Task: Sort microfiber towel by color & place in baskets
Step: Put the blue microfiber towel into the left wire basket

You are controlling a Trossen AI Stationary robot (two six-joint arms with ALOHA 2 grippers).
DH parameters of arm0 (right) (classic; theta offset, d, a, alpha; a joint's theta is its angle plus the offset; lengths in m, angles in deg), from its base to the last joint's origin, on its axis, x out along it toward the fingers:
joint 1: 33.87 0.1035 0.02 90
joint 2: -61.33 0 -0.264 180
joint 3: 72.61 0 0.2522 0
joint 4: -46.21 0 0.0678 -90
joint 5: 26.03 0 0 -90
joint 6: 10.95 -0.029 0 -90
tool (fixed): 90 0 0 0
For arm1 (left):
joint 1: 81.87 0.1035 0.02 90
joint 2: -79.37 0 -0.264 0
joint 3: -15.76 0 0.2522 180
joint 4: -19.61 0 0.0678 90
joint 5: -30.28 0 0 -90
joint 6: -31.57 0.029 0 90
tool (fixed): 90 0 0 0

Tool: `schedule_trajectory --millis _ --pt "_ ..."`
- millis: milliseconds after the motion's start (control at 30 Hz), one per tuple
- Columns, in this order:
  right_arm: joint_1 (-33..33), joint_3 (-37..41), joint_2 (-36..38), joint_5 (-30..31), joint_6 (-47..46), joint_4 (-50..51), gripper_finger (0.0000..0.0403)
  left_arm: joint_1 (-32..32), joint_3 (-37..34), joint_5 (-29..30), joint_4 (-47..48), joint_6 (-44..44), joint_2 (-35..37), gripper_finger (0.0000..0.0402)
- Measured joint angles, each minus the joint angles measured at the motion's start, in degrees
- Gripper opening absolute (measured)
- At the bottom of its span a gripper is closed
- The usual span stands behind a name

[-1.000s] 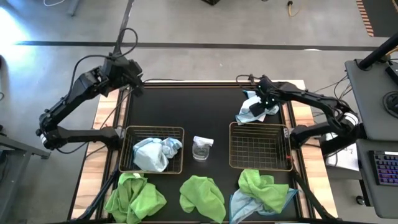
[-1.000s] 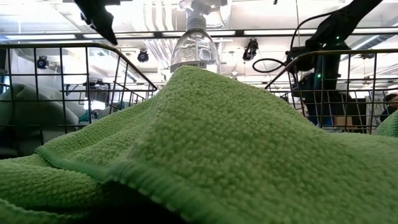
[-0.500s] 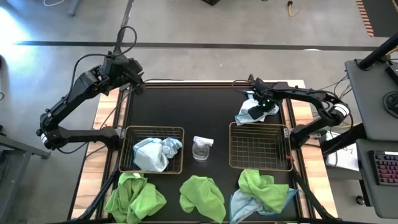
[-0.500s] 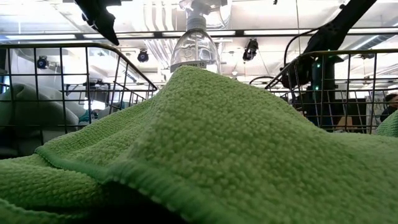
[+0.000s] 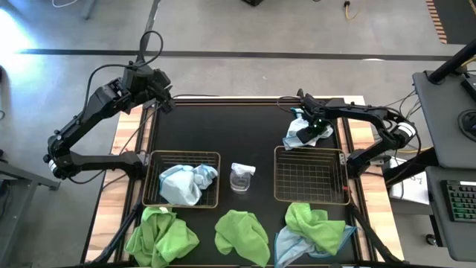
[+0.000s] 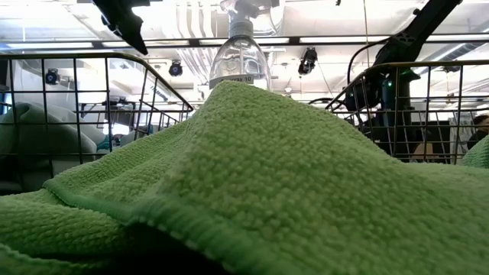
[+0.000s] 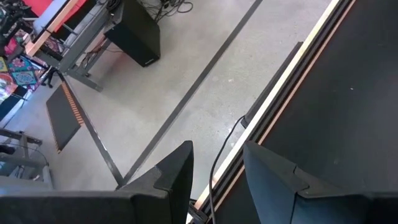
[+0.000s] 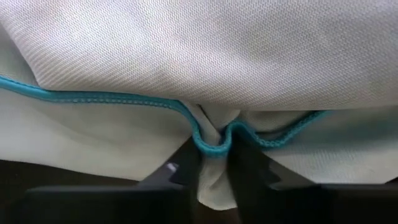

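Right gripper [image 5: 309,126] has its fingers pinched on the pale blue towel [image 5: 300,132] at the table's far right. Next it needs lifting over to the left basket [image 5: 152,199] holding blue. Left gripper [image 5: 159,100] waits far-left, fingers partly open, empty.

Nubby green cloth [image 6: 252,183] (pale towel [image 8: 199,56] finer-woven); wire-mesh metal baskets [image 5: 311,176].

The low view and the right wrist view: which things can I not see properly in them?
- Low view: a lime green towel fills the foreground and hides the tabletop.
- Low view: the spray bottle shows only above that towel.
- Right wrist view: the pale blue towel pinched in the right gripper blocks everything beyond it.
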Motion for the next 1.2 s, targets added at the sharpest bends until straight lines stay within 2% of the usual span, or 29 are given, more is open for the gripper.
schedule_trajectory --millis 100,467,800,1100,1200 --pt "0.0 0.0 0.1 -0.1 0.0 -0.4 0.0018 0.0 0.0 0.0 0.0 -0.1 0.0 0.0126" --pt "0.0 -1.5 4.5 -0.2 -2.0 -0.5 0.0012 0.0 0.0 0.0 1.1 -0.4 0.0 0.0126" --pt "3.2 -15.5 12.5 -0.1 -1.9 -2.7 0.0011 0.0 0.0 0.0 1.1 -3.1 0.0 0.0126" --pt "10.0 -26.7 14.3 -0.1 -0.8 -4.5 0.0012 0.0 0.0 0.0 1.7 -3.5 0.0 0.0126" --pt "12.2 -28.7 14.4 -0.1 -0.7 -5.6 0.0012 0.0 0.0 -2.1 1.7 -3.8 0.0 0.0126"
